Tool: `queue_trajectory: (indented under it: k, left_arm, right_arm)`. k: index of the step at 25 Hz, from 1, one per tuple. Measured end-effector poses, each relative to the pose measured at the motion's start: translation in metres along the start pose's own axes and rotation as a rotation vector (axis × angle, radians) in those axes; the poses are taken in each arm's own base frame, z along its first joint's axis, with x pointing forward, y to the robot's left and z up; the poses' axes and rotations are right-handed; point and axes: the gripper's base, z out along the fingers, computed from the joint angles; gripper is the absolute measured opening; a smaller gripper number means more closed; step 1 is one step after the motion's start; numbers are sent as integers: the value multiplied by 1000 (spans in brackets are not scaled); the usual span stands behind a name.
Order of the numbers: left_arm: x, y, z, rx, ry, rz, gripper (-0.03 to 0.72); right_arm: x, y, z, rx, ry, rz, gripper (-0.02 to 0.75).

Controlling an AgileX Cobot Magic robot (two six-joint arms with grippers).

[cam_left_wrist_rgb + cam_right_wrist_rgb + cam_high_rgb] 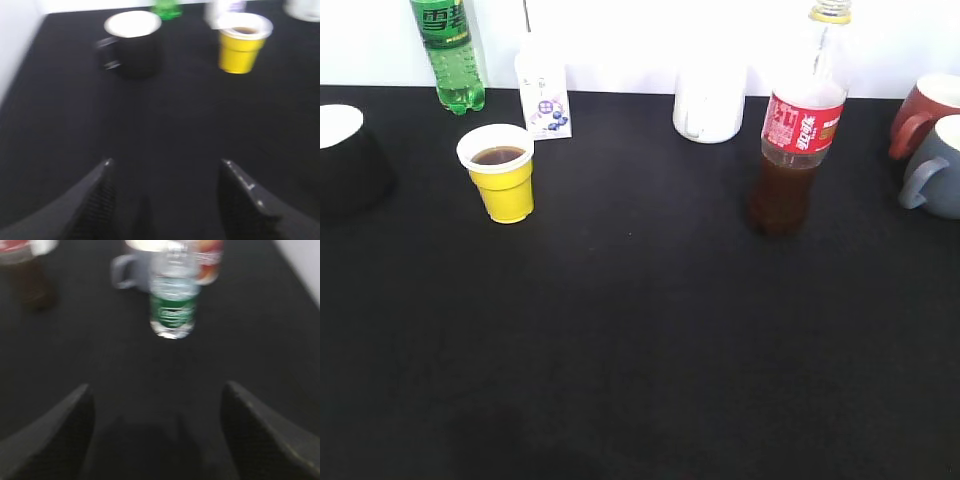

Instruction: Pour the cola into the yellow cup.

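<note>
The cola bottle stands upright at the right of the black table, red label, dark drink in its lower part; no cap shows on its neck. Its base shows in the right wrist view at top left. The yellow cup stands at the left with dark drink inside; it also shows in the left wrist view. My left gripper is open and empty, well short of the cup. My right gripper is open and empty, away from the bottle. Neither gripper shows in the exterior view.
A green soda bottle and a small white carton stand at the back left, a black mug at far left. A white mug stands at the back, red and grey mugs at right. A clear green-labelled bottle stands before my right gripper.
</note>
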Motion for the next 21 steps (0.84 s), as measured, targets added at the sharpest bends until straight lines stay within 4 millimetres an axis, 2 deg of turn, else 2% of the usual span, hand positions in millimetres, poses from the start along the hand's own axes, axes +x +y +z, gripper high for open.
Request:
queue_trajectory:
  k: [6,13,21]
  left_arm:
    - [1,-1,-1,-94,-1,-46,450]
    - [1,-1,-1,-99,-1,-48,389]
    - [1,-1,-1,-99,-1,-48,244]
  right_arm:
    - [1,0,-1,56,-6,28,594]
    - [1,0,-1,56,-6,28,594]
    - [1,0,-1,56,-6,28,594]
